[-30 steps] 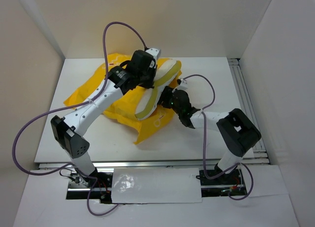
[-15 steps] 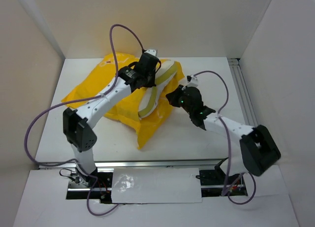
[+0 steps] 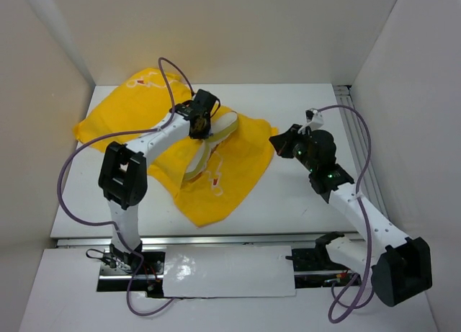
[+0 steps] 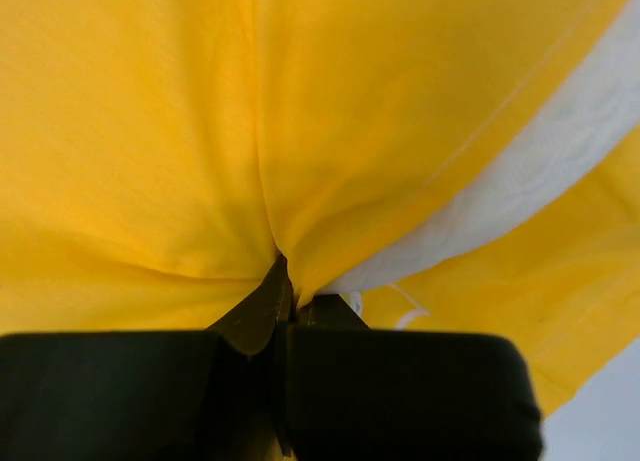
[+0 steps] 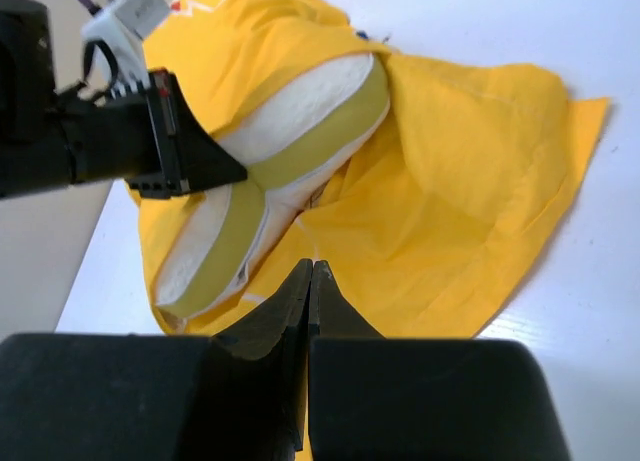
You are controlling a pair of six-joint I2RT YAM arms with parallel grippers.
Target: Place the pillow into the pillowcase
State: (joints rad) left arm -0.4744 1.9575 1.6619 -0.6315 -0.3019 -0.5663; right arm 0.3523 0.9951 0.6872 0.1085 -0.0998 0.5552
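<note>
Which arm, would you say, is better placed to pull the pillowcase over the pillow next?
Left, probably: the left gripper is shut on the pillowcase beside the pillow; the right gripper is shut, holding nothing.

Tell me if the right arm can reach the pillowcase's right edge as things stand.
Probably yes. The right gripper, shut and empty, hangs beside the right edge of the pillowcase with nothing between them; the left gripper pinches fabric farther left, out of its path.

Matt yellow woven cloth pillowcase, soft fleecy cream pillow, smooth white table
</note>
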